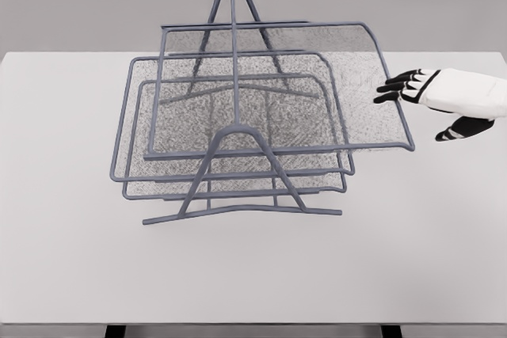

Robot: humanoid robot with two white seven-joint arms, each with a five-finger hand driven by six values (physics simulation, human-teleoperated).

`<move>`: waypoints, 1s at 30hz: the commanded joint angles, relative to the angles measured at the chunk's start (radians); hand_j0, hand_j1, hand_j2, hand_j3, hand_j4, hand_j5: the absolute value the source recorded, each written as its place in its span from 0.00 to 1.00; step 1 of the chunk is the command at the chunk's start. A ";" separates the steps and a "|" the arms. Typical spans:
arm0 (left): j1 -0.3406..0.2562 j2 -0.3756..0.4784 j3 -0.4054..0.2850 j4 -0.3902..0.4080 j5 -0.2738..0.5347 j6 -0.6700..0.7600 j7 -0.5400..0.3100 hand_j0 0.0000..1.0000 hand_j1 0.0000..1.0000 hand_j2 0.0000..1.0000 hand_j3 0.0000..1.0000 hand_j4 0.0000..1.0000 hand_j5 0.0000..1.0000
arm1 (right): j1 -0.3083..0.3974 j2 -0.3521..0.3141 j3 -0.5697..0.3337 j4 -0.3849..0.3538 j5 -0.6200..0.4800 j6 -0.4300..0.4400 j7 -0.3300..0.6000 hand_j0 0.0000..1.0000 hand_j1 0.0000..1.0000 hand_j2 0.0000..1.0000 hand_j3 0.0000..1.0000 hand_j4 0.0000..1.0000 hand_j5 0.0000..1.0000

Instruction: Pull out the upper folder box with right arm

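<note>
White table (444, 259), mesh rack (238, 156), upper tray (372, 93) slid rightward, right hand (444, 100) fingers spread over its rim.

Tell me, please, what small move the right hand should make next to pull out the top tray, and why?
Probably a short pull further to the right, as the fingers are already over the top tray's right rim. The right hand is open, its fingertips hooked over that rim. The tray already sticks out to the right of the two below it in the rack.
</note>
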 commanded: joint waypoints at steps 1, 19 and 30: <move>0.000 0.000 0.000 0.000 0.000 0.000 0.000 1.00 1.00 1.00 1.00 1.00 1.00 | 0.000 -0.016 0.002 0.010 0.054 -0.007 0.001 1.00 1.00 1.00 1.00 1.00 1.00; 0.000 0.000 0.000 0.000 0.000 0.000 0.000 1.00 1.00 1.00 1.00 1.00 1.00 | 0.006 -0.113 0.000 0.013 -0.017 -0.007 -0.001 1.00 1.00 1.00 1.00 1.00 1.00; 0.000 0.000 0.000 0.000 0.000 0.000 0.000 1.00 1.00 1.00 1.00 1.00 1.00 | 0.008 -0.101 -0.071 0.015 -0.098 -0.007 -0.002 1.00 1.00 1.00 1.00 1.00 1.00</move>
